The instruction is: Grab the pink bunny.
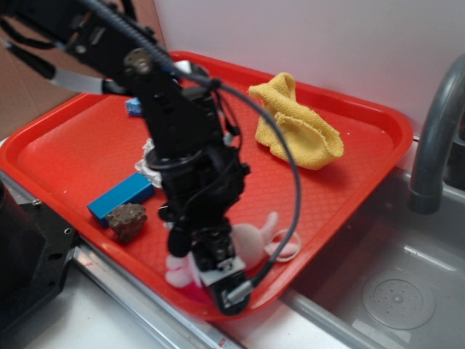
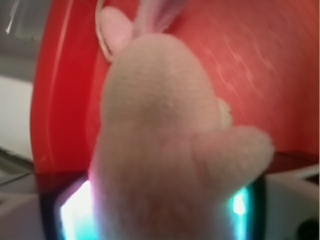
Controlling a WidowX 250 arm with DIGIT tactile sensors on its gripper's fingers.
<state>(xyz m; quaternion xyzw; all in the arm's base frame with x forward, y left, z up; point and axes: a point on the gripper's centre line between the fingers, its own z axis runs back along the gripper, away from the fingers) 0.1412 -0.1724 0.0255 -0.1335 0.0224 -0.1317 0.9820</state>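
Pink bunny [image 2: 165,145] lengthwise between gripper [image 1: 218,269] fingers, clamped snug, ears toward tray's [image 1: 65,153] sink-side rim

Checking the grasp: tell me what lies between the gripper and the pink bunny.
Nothing. The wrist view shows the pink bunny filling the space between the gripper fingers, on the red tray.

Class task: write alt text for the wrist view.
A pale pink plush bunny fills the frame, blurred and very close, between the gripper pads glowing at the bottom corners. Behind it lies a red tray.
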